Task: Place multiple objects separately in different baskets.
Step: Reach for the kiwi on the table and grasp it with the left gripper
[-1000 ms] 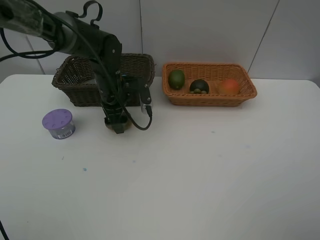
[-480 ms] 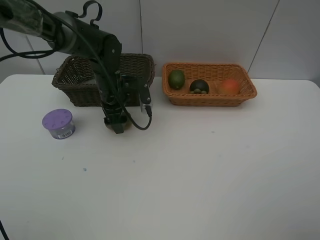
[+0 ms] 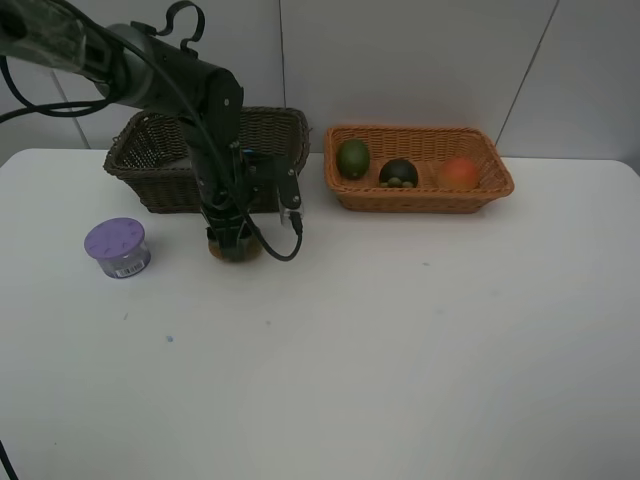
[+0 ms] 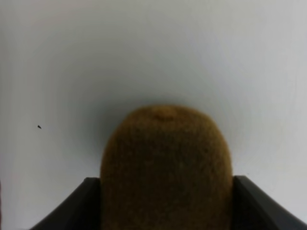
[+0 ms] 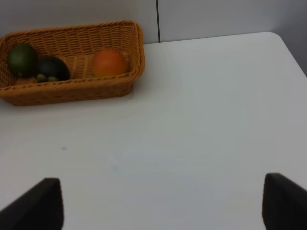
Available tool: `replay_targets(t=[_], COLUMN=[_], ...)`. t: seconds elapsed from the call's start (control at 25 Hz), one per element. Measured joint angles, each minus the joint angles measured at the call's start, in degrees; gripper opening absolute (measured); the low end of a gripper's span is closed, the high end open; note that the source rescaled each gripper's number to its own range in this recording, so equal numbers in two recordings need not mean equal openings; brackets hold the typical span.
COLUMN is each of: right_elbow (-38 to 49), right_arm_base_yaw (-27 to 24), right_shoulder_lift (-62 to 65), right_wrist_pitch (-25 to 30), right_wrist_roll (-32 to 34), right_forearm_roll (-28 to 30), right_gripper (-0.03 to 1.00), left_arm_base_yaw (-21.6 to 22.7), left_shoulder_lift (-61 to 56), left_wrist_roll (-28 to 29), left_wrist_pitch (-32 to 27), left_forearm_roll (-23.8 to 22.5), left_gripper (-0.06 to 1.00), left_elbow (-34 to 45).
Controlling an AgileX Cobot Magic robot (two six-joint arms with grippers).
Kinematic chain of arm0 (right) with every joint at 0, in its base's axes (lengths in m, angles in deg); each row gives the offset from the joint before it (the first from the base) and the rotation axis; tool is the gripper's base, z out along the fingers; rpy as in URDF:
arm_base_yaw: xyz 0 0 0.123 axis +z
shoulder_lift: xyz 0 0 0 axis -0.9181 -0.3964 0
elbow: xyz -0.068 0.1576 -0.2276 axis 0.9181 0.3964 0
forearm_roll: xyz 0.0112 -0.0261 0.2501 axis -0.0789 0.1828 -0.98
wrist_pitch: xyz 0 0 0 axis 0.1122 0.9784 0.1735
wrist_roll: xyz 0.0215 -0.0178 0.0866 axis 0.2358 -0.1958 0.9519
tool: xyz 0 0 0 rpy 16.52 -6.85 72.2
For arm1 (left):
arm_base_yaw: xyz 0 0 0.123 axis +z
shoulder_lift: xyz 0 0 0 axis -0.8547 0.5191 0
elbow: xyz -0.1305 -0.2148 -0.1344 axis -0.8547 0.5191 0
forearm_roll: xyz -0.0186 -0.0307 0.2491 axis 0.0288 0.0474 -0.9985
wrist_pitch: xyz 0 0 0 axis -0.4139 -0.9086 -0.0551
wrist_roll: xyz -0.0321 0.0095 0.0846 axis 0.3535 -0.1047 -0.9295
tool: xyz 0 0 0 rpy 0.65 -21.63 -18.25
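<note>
**Left tool clamped on the kiwi**

My left tool (image 4: pixel 165 203) has its two black jaws pressed against either flank of the kiwi (image 4: pixel 165 153). The kiwi is an egg-shaped brown fruit with fuzzy, matte skin and a small nub at its far end. It sits low over the smooth white worktop (image 3: pixel 400 350), just in front of the dark brown basket (image 3: pixel 270 128), which is deep woven wicker. Farther left in the high view stands the purple-lidded jar (image 3: pixel 116 245); its label is too small to read. My right tool (image 5: pixel 163 203) hangs with its jaws wide apart. The orange-tan basket (image 3: pixel 420 200), shallower wicker, holds a green fruit (image 3: pixel 353 158), a dark mangosteen (image 3: pixel 399 172) and an orange-red fruit (image 3: pixel 459 171) in a row.
</note>
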Motion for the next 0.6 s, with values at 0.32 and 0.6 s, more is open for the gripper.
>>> replay_targets(t=[0.32, 0.6], right_elbow=[0.0, 0.0], right_arm_base_yaw=[0.0, 0.0], right_shoulder_lift=[0.0, 0.0], right_wrist_pitch=[0.0, 0.0], right_wrist_roll=[0.0, 0.0], right_forearm_roll=[0.0, 0.0], right_gripper=[1.0, 1.0], left_arm_base_yaw=[0.0, -0.18], left_shoulder_lift=[0.0, -1.96], left_wrist_roll=[0.0, 0.0], left_wrist_pitch=[0.0, -0.72], left_forearm_roll=[-0.07, 0.2], left_gripper=[0.4, 0.4], left_elbow=[0.0, 0.0])
